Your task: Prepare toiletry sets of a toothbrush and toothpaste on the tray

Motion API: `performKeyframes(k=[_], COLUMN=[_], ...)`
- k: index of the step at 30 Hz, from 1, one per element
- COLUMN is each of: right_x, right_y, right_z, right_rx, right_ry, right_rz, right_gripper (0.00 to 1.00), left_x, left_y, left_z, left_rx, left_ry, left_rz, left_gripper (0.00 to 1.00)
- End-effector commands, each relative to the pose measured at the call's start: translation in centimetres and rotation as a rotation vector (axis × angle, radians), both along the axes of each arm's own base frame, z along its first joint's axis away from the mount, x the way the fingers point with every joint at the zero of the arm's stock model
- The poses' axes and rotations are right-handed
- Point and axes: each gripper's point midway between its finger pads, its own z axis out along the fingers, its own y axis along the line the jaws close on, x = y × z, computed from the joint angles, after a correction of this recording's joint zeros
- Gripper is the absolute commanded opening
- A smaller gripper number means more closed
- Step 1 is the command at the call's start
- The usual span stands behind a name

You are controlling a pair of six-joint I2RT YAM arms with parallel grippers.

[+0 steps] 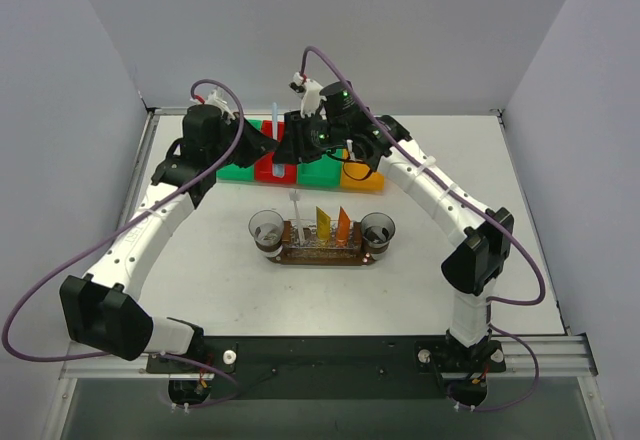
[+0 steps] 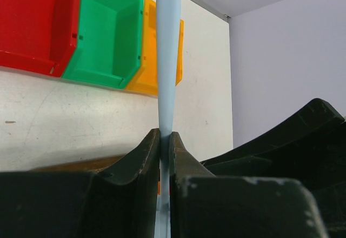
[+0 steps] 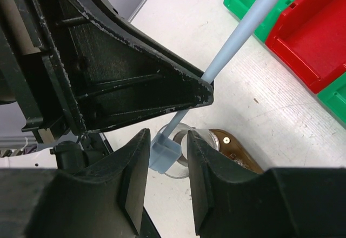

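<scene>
Left gripper (image 2: 165, 136) clamped on toothbrush (image 2: 167, 59); right gripper (image 3: 167, 147) spread round its end. Close right squarely before left lets go, then to tray (image 1: 320, 258).

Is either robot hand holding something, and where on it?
The left gripper pinches a toothbrush on its thin shaft. The right gripper has its fingers either side of the wider end, but its grip is unclear.

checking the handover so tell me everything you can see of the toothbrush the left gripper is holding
The toothbrush is a slim, straight, pale bluish-white stick, plastic by its look, with a small flat head at one end. The left gripper is shut on its shaft, holding it in the air above the table. Its head sits inside the open right gripper; contact there is unclear.
</scene>
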Motion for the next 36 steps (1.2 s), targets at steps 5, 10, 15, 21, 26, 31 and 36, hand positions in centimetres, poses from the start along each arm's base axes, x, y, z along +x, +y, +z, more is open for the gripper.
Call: performKeyframes(k=[5,10,15,21,26,31,36], right_x=[0.9,0.7,0.8,0.9,1.1,1.7,-0.4], right_y=[1.1,1.5,1.6,1.4,0.7,-1.6,-3.3], right_z=[-0.5,-0.9,-0.6,-0.3,0.9,2.2,3.8], right_rx=[0.004,0.005,0.015,0.026,0.048,0.086,0.162], right_ry=[-0.032,-0.015,-0.011,-0.004,-0.003,0.017,0.100], right_rz=[0.002,0.007,0.009,0.008,-0.001,-0.021,0.095], right_gripper=[0.29,0.23,0.06,0.00,0.00,0.00,0.00], left_x=[-0.5,-0.6,-1.0,-1.1,-0.7,-0.2,-0.9], left_y=[-1.0,-1.3,-1.7,-1.8,-0.8,1.9,2.2], left_z=[3.0,3.1,2.9,3.2,4.5,7.0,10.2], left_rx=[-0.057,-0.066,-0.077,-0.083,-0.085,-0.121,-0.161], left_ry=[-0.085,-0.086,-0.086,-0.101,-0.164,-0.285,-0.452], left_rz=[-0.028,-0.037,-0.061,-0.073,-0.076,-0.089,-0.193], left_gripper=[0.00,0.00,0.00,0.21,0.56,0.77,0.82])
